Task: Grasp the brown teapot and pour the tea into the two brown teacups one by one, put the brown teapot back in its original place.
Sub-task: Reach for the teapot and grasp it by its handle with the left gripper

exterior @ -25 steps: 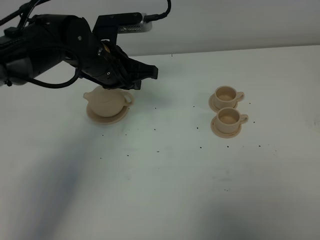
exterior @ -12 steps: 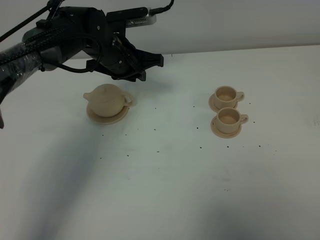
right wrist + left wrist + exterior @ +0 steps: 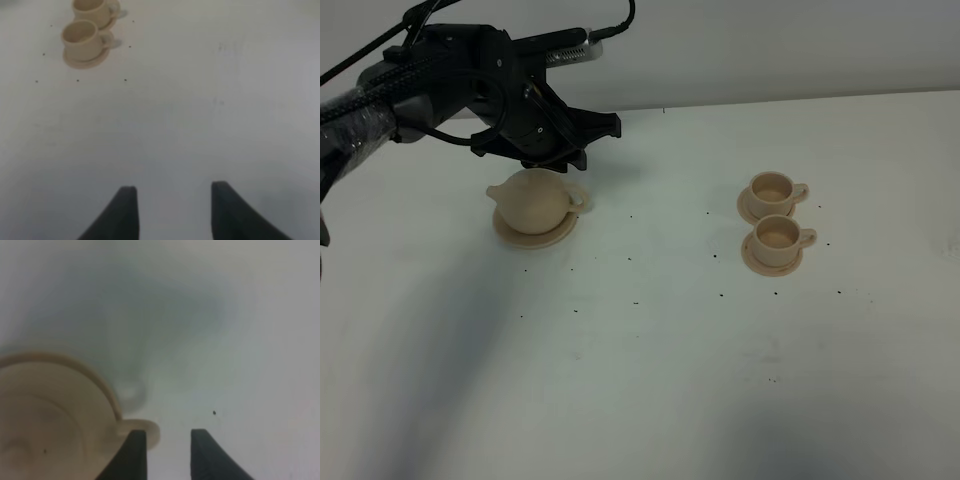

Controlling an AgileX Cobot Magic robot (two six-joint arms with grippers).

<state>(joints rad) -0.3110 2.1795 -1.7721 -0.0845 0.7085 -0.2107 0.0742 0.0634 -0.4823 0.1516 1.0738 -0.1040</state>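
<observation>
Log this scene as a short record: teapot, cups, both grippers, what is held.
teapot: squat pale tan ceramic teapot, upright on its round tan saucer
cups: two small tan ceramic teacups, each on its own saucer, one just behind the other, right of the teapot
left gripper: open, gap empty, beside the teapot's loop handle; contact unclear
right gripper: open, over bare white table, well clear of the cups
held: nothing in either gripper
</observation>
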